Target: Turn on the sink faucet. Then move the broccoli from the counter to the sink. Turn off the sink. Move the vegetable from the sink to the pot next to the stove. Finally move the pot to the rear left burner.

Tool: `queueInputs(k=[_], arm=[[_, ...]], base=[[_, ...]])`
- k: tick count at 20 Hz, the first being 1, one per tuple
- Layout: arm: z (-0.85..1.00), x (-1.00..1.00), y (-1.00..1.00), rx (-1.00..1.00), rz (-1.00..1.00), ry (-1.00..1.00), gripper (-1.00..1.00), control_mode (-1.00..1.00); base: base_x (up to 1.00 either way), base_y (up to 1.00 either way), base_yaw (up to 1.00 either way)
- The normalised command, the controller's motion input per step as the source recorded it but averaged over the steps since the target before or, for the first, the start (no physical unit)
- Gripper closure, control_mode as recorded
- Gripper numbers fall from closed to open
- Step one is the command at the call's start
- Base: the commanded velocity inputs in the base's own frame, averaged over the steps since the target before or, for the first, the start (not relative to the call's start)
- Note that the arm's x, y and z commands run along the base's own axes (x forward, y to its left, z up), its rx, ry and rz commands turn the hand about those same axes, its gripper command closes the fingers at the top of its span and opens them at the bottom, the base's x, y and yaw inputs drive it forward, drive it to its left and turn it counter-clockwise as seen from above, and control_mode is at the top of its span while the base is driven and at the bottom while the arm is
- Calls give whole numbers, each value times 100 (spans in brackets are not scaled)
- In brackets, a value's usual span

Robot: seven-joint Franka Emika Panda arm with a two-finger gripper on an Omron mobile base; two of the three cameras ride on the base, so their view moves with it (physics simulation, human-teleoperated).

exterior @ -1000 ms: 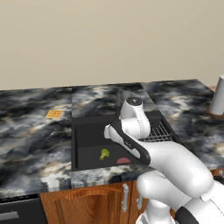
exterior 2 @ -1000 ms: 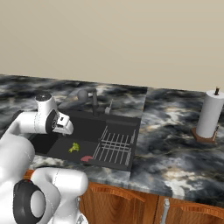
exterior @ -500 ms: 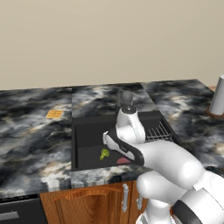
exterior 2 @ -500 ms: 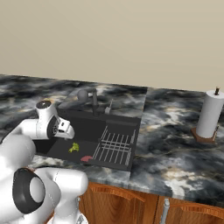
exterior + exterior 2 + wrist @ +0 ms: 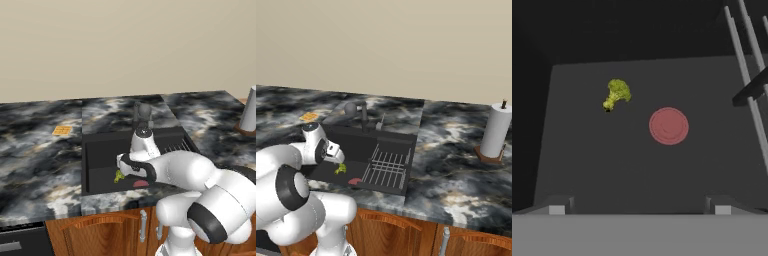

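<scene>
The gripper (image 5: 639,207) hangs spread and empty over the sink (image 5: 95,145) floor. Beyond it lies the broccoli (image 5: 616,93), just beside the red drain disc (image 5: 668,125). Farther back stands the faucet (image 5: 363,116), probably off. The step looks like the pickup: descend and close on the floret

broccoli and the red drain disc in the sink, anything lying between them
Nothing. In the hand view, only bare black basin floor separates the broccoli from the red drain disc; they lie apart in the sink.
</scene>
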Motion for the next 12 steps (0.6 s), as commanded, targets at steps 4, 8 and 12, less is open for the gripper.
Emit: queueInputs(k=[4, 8, 12], arm=[[-17, 32, -6, 0, -1, 4, -100, -100], [-25, 48, 0, 0, -1, 1, -100, -100], [-40, 48, 0, 0, -1, 0, -100, -100]], base=[[0, 0, 0], [0, 0, 0], [0, 0, 0]])
